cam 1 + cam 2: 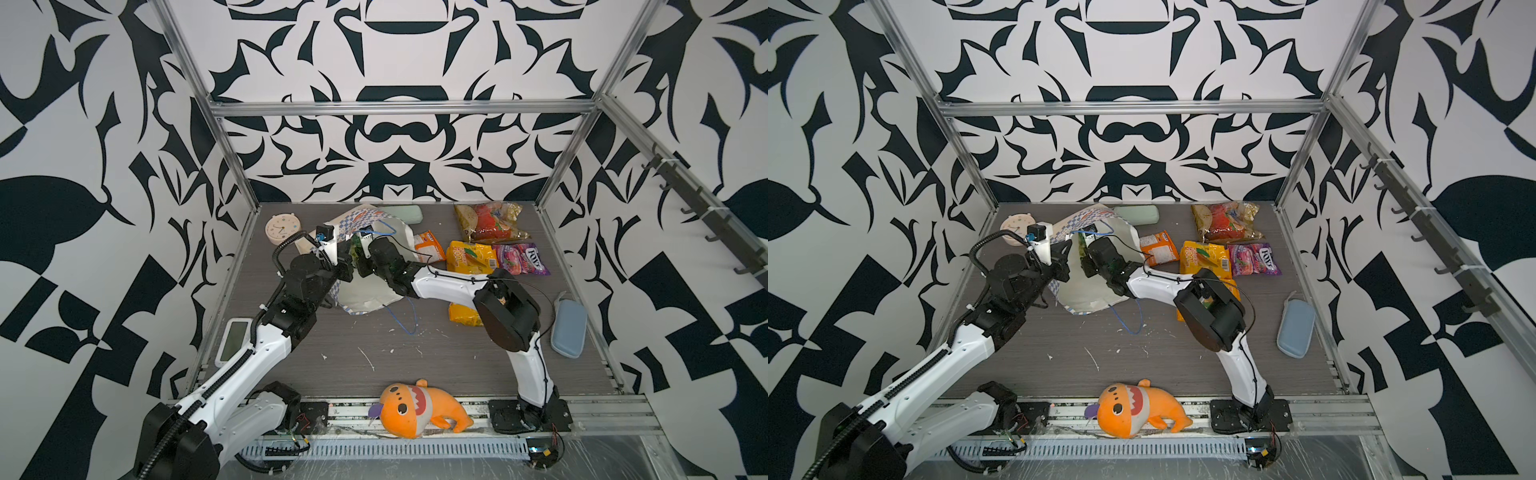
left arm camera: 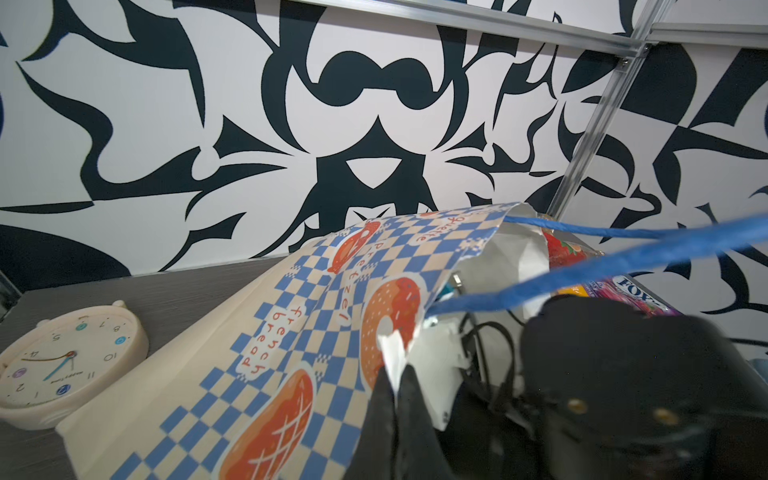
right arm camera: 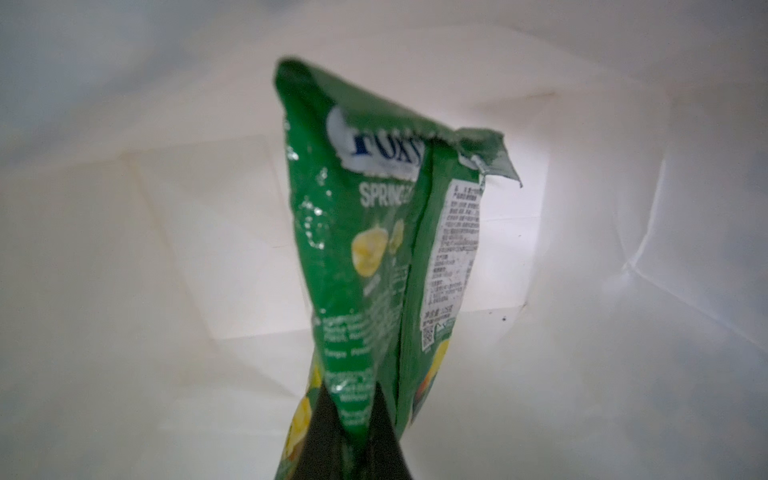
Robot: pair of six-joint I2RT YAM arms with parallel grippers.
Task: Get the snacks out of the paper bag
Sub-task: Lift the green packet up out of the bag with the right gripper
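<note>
The blue-and-white checkered paper bag (image 1: 365, 297) lies tilted on the table with its white inside facing up. My left gripper (image 2: 395, 384) is shut on the bag's torn rim, holding the mouth up. My right gripper (image 3: 353, 419) reaches inside the bag and is shut on the lower end of a green Fox's packet (image 3: 365, 232), which hangs in front of the bag's white bottom. In a top view the green packet (image 1: 355, 248) shows between the two grippers. Other snacks lie on the table at the right: orange (image 1: 430, 246), yellow (image 1: 471, 257), purple (image 1: 521, 258), clear red-yellow (image 1: 488, 222).
A cream clock (image 1: 282, 228) stands left of the bag, a mint-green case (image 1: 405, 214) behind it. Another yellow packet (image 1: 463, 313) lies partly under my right arm. A blue case (image 1: 569, 328) rests at the right edge, an orange plush toy (image 1: 419, 409) at the front rail.
</note>
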